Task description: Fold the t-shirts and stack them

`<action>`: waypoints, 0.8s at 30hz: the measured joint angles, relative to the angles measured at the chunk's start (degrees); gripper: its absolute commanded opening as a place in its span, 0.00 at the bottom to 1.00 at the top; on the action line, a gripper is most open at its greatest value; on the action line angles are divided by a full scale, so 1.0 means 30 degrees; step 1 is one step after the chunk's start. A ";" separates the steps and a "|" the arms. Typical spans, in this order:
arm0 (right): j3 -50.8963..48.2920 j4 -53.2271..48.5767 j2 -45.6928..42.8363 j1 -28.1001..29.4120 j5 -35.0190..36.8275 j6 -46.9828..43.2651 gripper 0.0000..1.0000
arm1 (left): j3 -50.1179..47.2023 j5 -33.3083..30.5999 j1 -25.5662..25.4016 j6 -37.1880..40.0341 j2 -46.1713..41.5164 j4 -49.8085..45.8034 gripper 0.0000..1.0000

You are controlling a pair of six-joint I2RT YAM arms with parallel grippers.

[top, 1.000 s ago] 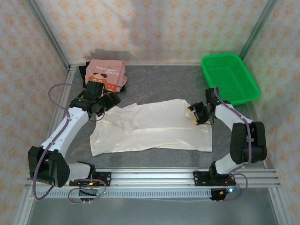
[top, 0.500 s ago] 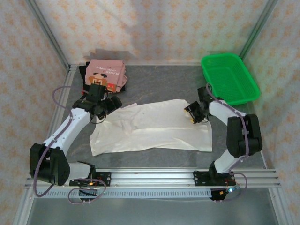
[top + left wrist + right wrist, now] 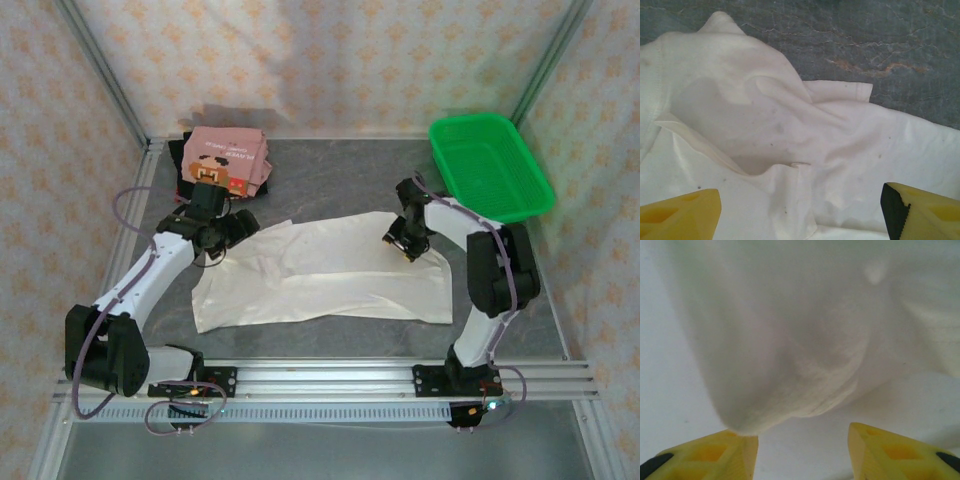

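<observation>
A: Off-white t-shirt (image 3: 320,275) lies flat, centre of the table (image 3: 330,180). Left gripper (image 3: 800,212) has its jaws wide apart over the crumpled sleeve end, holding nothing.
B: Right gripper (image 3: 800,442)?
A: Jaws apart, cloth ridge between them. Risk: it pinches only the top layer and the fold drags crooked.

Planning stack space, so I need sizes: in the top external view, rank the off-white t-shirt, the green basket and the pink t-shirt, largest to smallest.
1. off-white t-shirt, spread out
2. green basket
3. pink t-shirt, folded
</observation>
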 measured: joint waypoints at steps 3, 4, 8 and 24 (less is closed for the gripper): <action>0.1027 -0.0911 0.0685 0.0299 0.0991 -0.0721 0.33 | -0.0262 -0.0095 0.0197 0.0007 0.0000 -0.0095 0.84; 0.1406 -0.1180 0.0874 0.0401 0.1370 -0.0933 0.30 | -0.0379 -0.0204 0.0262 0.0000 0.0000 -0.0138 0.84; 0.2557 -0.1945 0.1384 0.0648 0.2754 -0.1741 0.21 | -0.0823 -0.0415 0.0634 -0.0007 0.0000 -0.0372 0.84; 0.5136 -0.3920 0.2011 0.0627 0.5289 -0.4932 0.00 | -0.1574 -0.0488 0.0962 0.0000 0.0000 -0.0510 0.84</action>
